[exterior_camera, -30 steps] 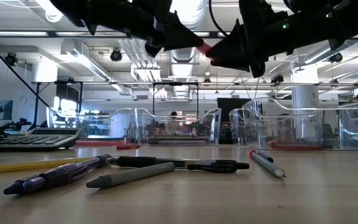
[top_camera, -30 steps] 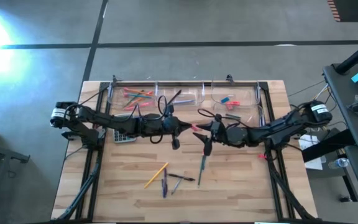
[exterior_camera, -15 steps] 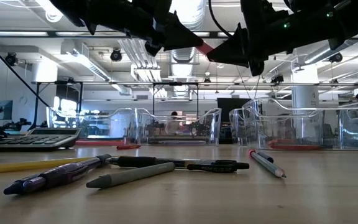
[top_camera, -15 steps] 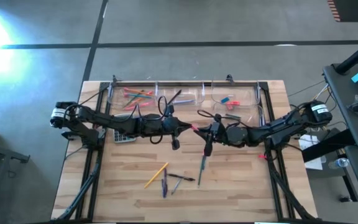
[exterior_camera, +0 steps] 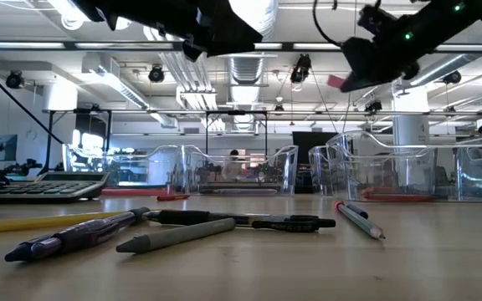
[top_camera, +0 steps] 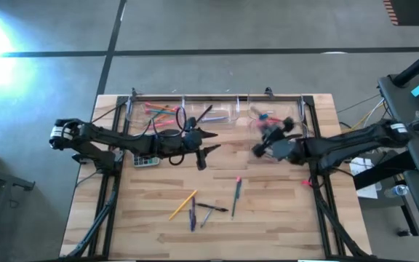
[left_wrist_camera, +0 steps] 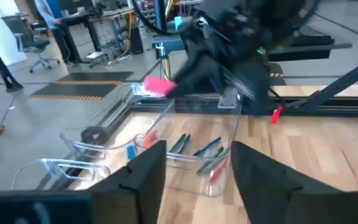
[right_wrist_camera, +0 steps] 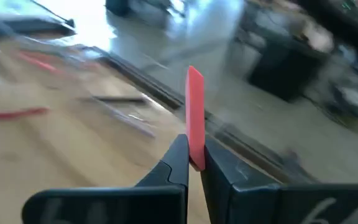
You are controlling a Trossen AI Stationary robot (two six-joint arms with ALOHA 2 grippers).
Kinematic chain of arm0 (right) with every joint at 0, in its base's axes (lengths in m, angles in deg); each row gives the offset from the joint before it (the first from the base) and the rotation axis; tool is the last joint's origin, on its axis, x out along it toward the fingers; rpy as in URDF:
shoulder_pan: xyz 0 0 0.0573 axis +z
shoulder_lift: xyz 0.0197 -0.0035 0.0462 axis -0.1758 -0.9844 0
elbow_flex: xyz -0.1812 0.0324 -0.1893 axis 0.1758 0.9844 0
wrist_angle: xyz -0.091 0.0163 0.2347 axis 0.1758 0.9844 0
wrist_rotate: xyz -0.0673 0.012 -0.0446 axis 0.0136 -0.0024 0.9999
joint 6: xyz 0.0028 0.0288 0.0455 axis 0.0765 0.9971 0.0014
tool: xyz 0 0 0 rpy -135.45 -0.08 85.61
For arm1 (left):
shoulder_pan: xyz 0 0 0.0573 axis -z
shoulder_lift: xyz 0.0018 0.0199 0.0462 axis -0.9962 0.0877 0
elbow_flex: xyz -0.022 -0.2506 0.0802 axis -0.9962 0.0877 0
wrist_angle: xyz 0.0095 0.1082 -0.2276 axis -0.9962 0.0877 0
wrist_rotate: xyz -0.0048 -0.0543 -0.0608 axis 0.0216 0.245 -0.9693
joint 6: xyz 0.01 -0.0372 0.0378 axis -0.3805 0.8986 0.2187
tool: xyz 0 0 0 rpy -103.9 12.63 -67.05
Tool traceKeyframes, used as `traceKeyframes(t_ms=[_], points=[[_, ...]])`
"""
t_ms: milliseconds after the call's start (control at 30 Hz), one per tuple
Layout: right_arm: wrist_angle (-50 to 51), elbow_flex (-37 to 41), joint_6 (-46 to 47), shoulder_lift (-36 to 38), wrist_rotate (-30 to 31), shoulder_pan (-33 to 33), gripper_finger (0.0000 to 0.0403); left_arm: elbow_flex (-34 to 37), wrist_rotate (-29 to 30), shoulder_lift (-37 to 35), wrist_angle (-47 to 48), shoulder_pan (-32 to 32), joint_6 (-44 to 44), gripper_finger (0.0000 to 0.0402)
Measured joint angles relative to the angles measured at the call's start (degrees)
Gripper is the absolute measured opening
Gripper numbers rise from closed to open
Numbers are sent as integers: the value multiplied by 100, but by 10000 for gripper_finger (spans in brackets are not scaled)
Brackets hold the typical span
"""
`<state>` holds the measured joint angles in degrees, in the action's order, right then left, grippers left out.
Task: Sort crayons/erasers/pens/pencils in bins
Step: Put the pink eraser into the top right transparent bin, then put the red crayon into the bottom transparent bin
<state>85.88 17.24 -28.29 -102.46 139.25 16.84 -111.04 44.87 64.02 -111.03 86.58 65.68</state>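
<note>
Right gripper clamped on pink eraser, now carried from frame centre to centre-right, beside the right-hand bin: handover complete, drop pending. Eraser long axis in line with the fingers, free end pointing outward. Left gripper released, open, left of centre.

High: straight above my table.
Low: table level, facing the bins.
Wrists: close, both see them.
</note>
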Motion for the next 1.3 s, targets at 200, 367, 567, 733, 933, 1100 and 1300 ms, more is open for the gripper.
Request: traceKeyframes(t_ms=[200,367,567,733,933,1100,1300], points=[[1369,-38,569,539,-143,-1126,13,-8,0,40,-127,2,41,182],[1391,-149,466,410,-2215,-2666,13,23,0,63,-204,2,48,182],[1604,-340,162,119,-2979,-3797,29,22,0,63,-135,2,46,182],[1624,-413,101,3,-2957,-4006,59,26,2,63,-42,0,42,183],[1634,-502,137,-94,-2950,-4056,68,36,2,63,19,0,40,183],[1639,-517,129,-76,-2949,-4052,79,61,2,63,21,0,39,183],[1707,-517,143,-41,-2949,-4052,132,106,71,7,399,-2,36,183]])
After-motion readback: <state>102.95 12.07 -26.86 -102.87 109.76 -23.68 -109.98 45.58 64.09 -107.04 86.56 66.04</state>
